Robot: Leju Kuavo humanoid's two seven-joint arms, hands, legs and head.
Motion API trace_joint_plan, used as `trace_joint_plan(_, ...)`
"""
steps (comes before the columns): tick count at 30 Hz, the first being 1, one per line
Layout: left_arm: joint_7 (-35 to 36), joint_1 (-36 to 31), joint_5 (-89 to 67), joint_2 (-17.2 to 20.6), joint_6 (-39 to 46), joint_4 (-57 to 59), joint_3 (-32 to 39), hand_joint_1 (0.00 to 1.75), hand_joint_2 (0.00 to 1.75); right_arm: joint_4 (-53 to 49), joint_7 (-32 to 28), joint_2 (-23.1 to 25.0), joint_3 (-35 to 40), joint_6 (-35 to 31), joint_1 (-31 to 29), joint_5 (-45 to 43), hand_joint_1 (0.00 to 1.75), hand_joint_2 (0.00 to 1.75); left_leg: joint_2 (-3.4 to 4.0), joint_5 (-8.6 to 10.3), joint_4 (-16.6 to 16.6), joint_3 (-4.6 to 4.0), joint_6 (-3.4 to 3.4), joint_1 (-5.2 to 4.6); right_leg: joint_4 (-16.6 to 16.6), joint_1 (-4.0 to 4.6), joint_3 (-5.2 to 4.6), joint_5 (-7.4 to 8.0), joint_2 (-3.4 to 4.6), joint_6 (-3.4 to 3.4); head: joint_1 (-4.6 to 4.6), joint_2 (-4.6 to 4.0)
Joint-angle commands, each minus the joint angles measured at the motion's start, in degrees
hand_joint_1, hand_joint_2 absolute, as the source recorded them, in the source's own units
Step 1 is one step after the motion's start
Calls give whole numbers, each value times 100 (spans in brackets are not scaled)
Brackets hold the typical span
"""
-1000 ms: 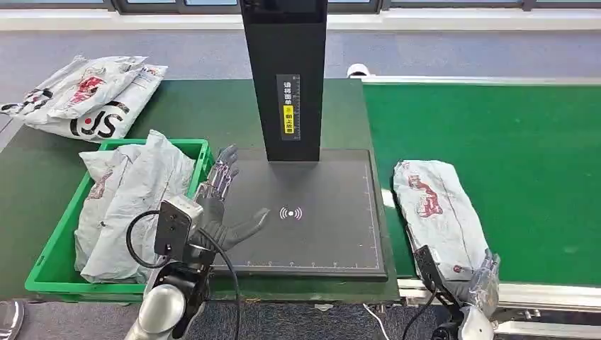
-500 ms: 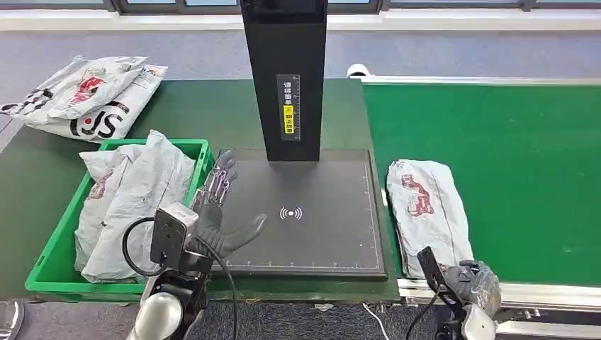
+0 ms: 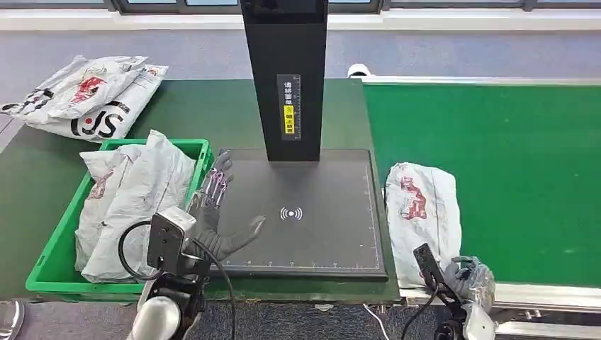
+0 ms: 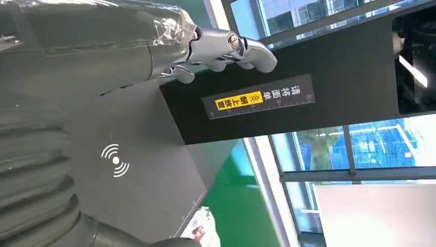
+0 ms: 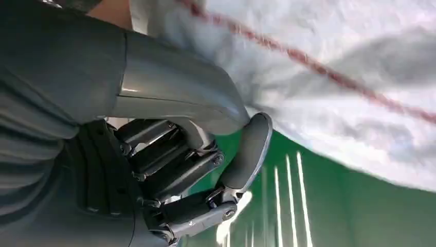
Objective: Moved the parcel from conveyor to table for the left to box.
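A grey-white parcel (image 3: 422,212) with red print lies at the left edge of the green conveyor (image 3: 517,156), its left side reaching over toward the black scanner pad (image 3: 319,241). My right hand (image 3: 471,280) grips the parcel's near end at the conveyor's front rail. In the right wrist view the thumb and curled fingers (image 5: 175,164) close beside the parcel's film (image 5: 334,77). My left hand (image 3: 212,209) hovers over the pad's left edge, fingers spread and holding nothing. The left wrist view has that hand (image 4: 103,46) above the pad (image 4: 149,180).
A green bin (image 3: 49,265) at the left holds several grey parcels. A tall black scanner column (image 3: 287,78) stands behind the pad. More parcels (image 3: 85,95) lie piled on the dark green table (image 3: 198,113) at the back left.
My right hand has pulled the parcel left and toward the front, so its left side now passes the conveyor's edge. The left hand has drifted slightly back toward me.
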Motion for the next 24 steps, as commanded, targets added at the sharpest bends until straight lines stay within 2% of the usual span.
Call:
trace_joint_plan(1,9,4,-10,43,-4,110,250,0,175,-693,12,109,228,49,115,-55,175,175,16,-1,-5,9,1,2,-7,3,6,4,9,-1,0,-2)
trace_joint_plan(5,8,5,-12,43,-3,114,251,0,175,-678,13,91,239,58,121,-62,175,175,13,0,-3,7,0,4,-7,3,6,4,6,-2,0,-2)
trace_joint_plan(6,1,19,-25,43,3,108,255,0,175,-877,-277,83,353,-159,163,-349,175,175,11,1,-4,6,1,-1,-3,-2,2,3,5,-1,0,0)
trace_joint_plan(11,-114,-4,-57,24,-23,200,201,0,175,-3150,-845,-135,1303,-765,390,-980,175,175,24,-3,3,-2,1,-6,9,-6,-12,1,15,-2,0,-2)
trace_joint_plan(12,-131,-10,-54,18,-20,232,190,0,175,-3364,-822,-172,1396,-750,382,-1023,175,175,22,-1,5,-8,2,-8,11,-8,-16,3,15,0,0,0)
trace_joint_plan(14,-222,-47,-31,22,-44,321,133,0,175,-3787,-1240,-365,1753,-1047,371,-1397,175,175,22,-1,2,-3,2,-8,9,-8,-14,2,14,0,0,0)
trace_joint_plan(17,-310,-171,17,16,-35,493,67,0,175,-3999,-1566,-476,2169,-1200,148,-1734,175,175,16,1,-1,6,3,-2,-1,-1,-1,3,5,0,0,-2)
trace_joint_plan(21,-332,-348,61,-23,-68,660,-16,0,175,-3787,-1606,-571,2399,-1222,-215,-1718,175,175,23,3,-2,5,3,-2,-3,0,-3,8,16,1,0,0)
trace_joint_plan(22,-335,-398,65,-36,-73,706,-37,0,175,-3642,-1588,-571,2381,-1258,-304,-1660,51,175,31,4,-3,10,4,1,-6,3,1,12,20,1,0,-2)
trace_joint_plan(23,-337,-472,80,-35,-76,752,-81,0,175,-3272,-1242,-586,2348,-899,-431,-1521,0,175,19,6,-2,6,3,-3,-2,-2,-2,8,10,2,0,0)
trace_joint_plan(24,-336,-499,95,-35,-77,759,-85,0,175,-3046,-1176,-597,2338,-797,-507,-1558,0,175,23,9,-7,10,4,0,-10,1,4,13,9,1,0,0)
